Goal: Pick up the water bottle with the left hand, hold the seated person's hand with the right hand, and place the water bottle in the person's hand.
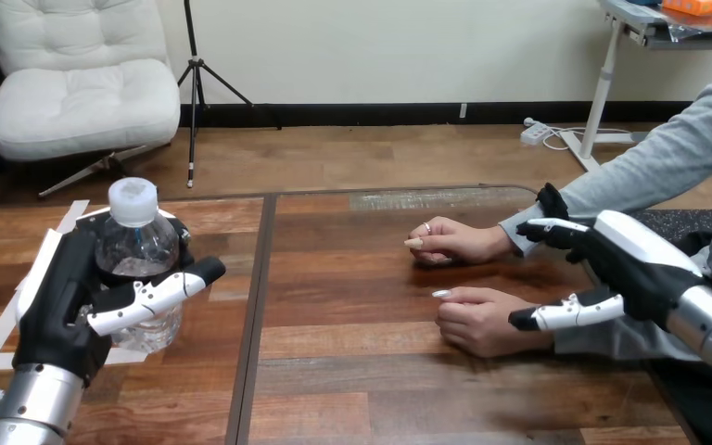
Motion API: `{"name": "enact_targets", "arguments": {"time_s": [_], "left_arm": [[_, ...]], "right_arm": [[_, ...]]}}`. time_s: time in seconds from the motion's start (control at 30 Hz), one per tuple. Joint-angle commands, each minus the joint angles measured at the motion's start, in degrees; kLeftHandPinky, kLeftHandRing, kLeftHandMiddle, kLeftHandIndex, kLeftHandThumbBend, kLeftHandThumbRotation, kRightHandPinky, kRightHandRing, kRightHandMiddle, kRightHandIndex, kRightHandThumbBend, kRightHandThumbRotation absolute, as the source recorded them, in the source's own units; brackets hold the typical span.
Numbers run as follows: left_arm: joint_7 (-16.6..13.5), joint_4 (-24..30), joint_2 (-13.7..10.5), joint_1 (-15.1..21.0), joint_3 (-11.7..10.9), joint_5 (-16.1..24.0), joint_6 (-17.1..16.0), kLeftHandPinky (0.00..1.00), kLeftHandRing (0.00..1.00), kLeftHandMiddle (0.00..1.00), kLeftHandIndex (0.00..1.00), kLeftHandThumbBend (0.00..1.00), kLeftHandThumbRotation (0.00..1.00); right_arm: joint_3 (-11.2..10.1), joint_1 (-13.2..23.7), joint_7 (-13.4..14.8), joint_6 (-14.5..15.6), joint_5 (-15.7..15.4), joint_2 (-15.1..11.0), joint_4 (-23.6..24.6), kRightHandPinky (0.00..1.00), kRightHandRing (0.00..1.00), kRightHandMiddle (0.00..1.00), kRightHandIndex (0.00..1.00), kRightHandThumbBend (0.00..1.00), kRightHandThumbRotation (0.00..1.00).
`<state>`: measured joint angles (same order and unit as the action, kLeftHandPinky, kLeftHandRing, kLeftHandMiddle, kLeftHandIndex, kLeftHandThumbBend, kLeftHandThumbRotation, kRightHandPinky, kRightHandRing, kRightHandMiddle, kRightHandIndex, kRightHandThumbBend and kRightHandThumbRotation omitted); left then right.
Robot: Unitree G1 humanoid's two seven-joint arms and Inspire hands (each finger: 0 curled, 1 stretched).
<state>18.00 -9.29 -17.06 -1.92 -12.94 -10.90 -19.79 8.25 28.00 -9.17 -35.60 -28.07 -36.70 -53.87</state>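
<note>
A clear water bottle (139, 246) with a white cap is held up above the table's left. My left hand (51, 306) is wrapped round it, thumb across its front and fingers behind. At the right the person's two hands rest on the table: the far hand (454, 241) and the near hand (482, 320), both loosely curled. My right hand (635, 264) hangs between their wrists. Its fingers (552, 225) touch the far wrist's grey sleeve, and its straight thumb (565, 313) lies beside the near wrist. It is curled round neither.
White tape strips (5, 320) mark the wooden table (352, 389) under and around the bottle. A dark seam (258, 306) runs front to back between the bottle and the person's hands.
</note>
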Motion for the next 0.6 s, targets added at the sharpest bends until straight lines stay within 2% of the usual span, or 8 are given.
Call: {"name": "enact_targets", "arguments": {"time_s": [0.0, 0.27, 0.57], "left_arm": [[-0.12, 3.46, -0.66, 2.37, -0.82, -0.97, -0.55, 0.25, 0.31, 0.36, 0.39, 0.63, 0.0], [-0.04, 3.6, -0.6, 2.1, -0.89, -1.16, -0.39, 0.25, 0.31, 0.36, 0.39, 0.62, 0.0], [-0.28, 4.41, -0.52, 1.66, -0.94, -1.55, 0.84, 0.25, 0.31, 0.36, 0.39, 0.62, 0.0]], "right_arm": [[2.17, 6.7, 2.17, -1.06, -2.66, -2.31, -0.72, 0.86, 0.87, 0.87, 0.86, 1.0, 0.51], [3.25, 8.53, 2.31, -0.9, -3.75, -2.53, -2.89, 0.88, 0.87, 0.86, 0.85, 1.0, 0.49], [4.1, 10.06, 1.4, -0.68, -4.08, -2.53, -4.41, 0.88, 0.86, 0.87, 0.86, 1.0, 0.53]]}}
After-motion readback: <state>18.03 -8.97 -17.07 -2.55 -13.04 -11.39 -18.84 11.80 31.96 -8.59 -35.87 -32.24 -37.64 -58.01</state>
